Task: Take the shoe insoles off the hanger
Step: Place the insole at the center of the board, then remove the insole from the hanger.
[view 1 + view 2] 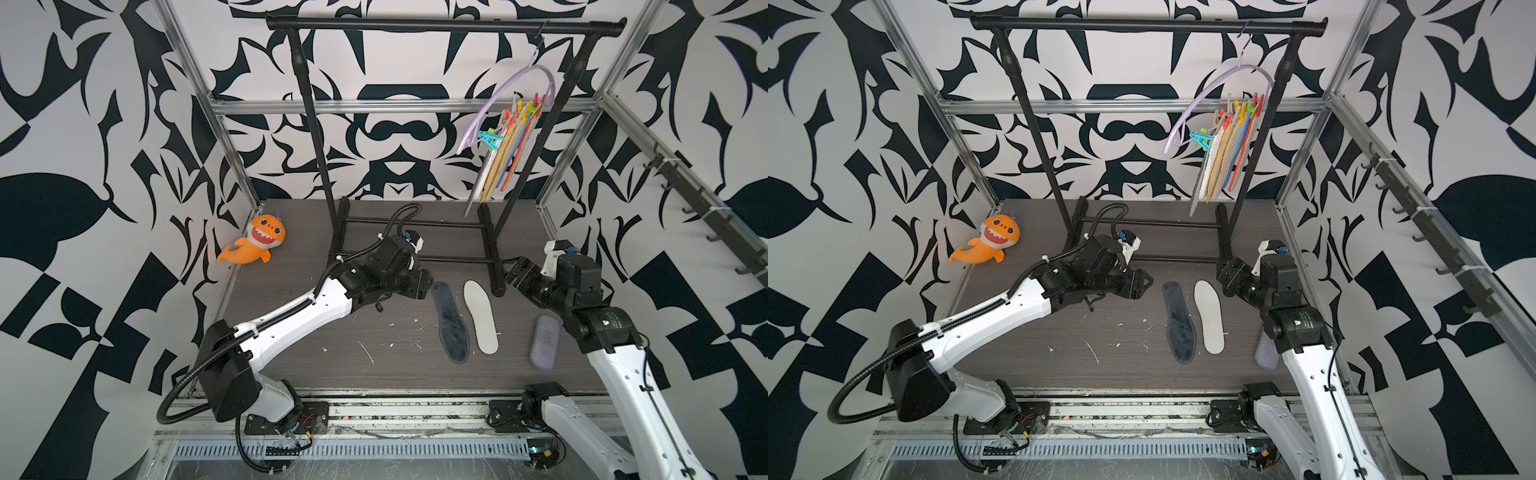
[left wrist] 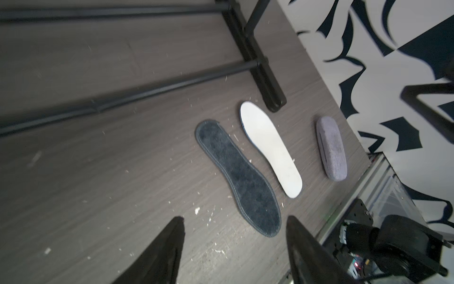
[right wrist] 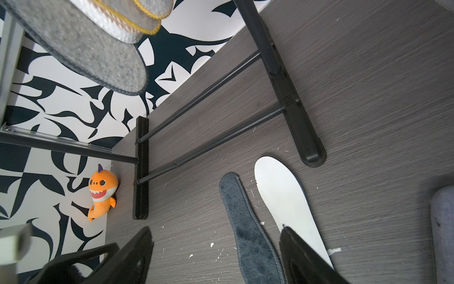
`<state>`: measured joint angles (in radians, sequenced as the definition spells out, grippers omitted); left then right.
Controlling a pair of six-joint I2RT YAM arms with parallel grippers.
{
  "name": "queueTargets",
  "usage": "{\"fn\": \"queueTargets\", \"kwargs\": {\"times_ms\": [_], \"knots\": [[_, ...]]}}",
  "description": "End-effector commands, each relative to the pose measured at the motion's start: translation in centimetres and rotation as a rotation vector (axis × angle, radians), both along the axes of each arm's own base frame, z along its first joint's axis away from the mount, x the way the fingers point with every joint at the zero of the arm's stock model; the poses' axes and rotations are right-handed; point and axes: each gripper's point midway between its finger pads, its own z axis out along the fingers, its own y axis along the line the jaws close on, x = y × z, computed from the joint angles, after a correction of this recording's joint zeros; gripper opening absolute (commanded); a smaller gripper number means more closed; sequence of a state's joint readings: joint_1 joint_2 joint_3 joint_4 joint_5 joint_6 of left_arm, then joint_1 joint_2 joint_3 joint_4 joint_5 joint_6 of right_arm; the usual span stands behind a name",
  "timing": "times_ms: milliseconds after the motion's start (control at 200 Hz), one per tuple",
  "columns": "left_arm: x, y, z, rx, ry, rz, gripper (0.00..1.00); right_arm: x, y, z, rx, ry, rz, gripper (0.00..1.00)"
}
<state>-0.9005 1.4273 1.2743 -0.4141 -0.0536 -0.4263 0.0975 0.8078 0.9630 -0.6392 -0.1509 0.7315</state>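
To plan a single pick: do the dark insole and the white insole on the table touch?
Apart. The left wrist view shows a strip of bare table between the dark insole and the white insole along their length.

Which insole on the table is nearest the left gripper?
The fuzzy dark grey-blue insole, next to the left gripper; the white insole lies beyond it, by the rail's foot.
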Motion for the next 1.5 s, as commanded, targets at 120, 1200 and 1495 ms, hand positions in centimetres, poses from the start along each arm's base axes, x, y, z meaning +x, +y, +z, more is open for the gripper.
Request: {"fn": "queueTargets", "kwargs": {"times_ms": [120,1200,1495], "knots": [[1.7,1.5,7.2,-0.093,-0.38,0.012,0.99,0.4,-1.5,4.2,-0.074,-0.1,-0.05,0.83],[11.4,-9.3,10.6,-0.352,-0.648,-0.147,0.96,-0.8,0.5,13.0,-0.11,-0.359,0.108,0.81],[15.0,-11.9,7.7,-0.342,-0.604,-0.127,0.81,-0.9,1.0,11.7,-0.094,-0.312,0.134,0.73]]}}
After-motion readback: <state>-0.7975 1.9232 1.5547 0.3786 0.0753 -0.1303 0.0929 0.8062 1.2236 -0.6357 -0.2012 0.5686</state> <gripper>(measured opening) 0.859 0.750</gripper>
